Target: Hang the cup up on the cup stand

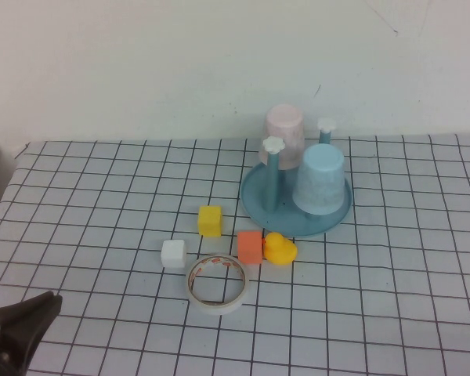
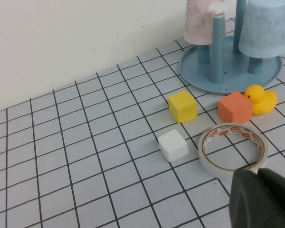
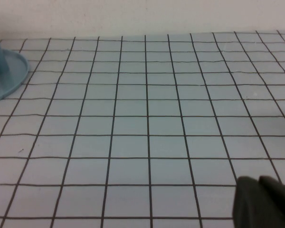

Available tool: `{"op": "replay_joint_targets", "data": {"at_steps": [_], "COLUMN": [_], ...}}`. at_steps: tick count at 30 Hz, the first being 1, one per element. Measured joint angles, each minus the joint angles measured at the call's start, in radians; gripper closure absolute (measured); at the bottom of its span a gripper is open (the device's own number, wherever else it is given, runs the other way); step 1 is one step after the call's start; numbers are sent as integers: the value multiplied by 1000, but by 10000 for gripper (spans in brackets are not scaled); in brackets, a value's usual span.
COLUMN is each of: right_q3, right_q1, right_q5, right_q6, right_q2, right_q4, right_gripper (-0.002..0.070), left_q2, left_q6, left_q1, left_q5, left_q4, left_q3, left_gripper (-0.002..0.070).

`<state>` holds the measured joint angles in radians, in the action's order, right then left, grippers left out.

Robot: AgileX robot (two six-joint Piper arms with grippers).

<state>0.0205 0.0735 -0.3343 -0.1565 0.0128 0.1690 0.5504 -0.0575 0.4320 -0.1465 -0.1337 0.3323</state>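
Note:
The light blue cup (image 1: pixel 321 178) (image 2: pixel 264 26) sits upside down over a peg of the teal cup stand (image 1: pixel 251 200) (image 2: pixel 194 76) at the back of the table. A pale pink cup (image 1: pixel 285 129) (image 2: pixel 199 21) hangs upside down on the peg behind it. One front peg with a white flower cap (image 1: pixel 274 145) (image 2: pixel 216 9) is bare. My left gripper (image 1: pixel 53 300) (image 2: pixel 256 173) is shut and empty at the near left corner, far from the stand. My right gripper (image 3: pixel 259 179) is out of the high view, shut and empty over bare grid, with the stand's rim (image 3: pixel 9 71) off to one side.
In front of the stand lie a yellow cube (image 1: pixel 210 220), an orange cube (image 1: pixel 250 246), a yellow rubber duck (image 1: pixel 280 249), a white cube (image 1: pixel 173 253) and a roll of tape (image 1: pixel 217 283). A white wall closes off the back of the gridded table.

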Motion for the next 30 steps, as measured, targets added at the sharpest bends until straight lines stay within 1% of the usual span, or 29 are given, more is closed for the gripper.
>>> {"op": "replay_joint_targets", "data": {"at_steps": [19,22,24,26,27,30], "right_q3": [0,0,0,0,0,0], "right_q1": [0,0,0,0,0,0], "right_q5": [-5,-6,-6,-6,-6,-8], "right_q6": [3,3,3,3,3,3], "right_q2": [0,0,0,0,0,0], "right_q4": [-5,-7,-7,-7,-7,-7], "right_gripper": [676,677,677,677,677,678], "left_q2": [0,-21,-67,-131,-218,-334], "left_q6": [0,7,11,5,-2,-4], "left_q1": [0,-5,-25,-63,-116,-184], "left_q5": [0,0,-15,-26,-28,-30], "left_q4": [0,-36,-51,-41,-27,10], "left_q3": [0,-13,-36,-63,-103,-170], "left_gripper": [677,676,676,676,676,676]}}
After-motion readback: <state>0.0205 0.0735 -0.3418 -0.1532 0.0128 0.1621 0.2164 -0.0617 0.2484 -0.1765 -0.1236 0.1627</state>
